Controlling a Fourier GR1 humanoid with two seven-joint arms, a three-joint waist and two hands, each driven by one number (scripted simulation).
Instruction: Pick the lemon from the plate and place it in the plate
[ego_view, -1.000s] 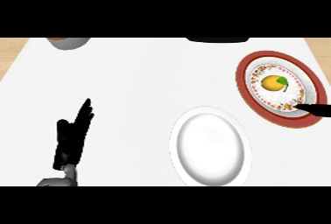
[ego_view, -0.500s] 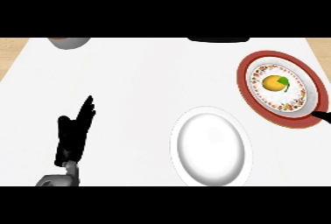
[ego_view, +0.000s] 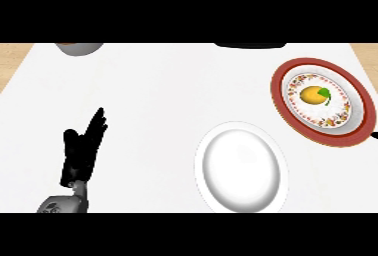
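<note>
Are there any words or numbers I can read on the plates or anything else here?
None. The red-rimmed plate under the lemon has only a speckled ring pattern, no letters. The white plate is plain. The counter and the left hand bear no writing either.

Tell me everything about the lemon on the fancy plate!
The lemon is small and round, yellow-orange, with a green leaf on its right side. It sits in the middle of the patterned plate, which has a flowery ring and a wide red rim, at the counter's right side. Only the plate touches it; no hand is near it.
</note>
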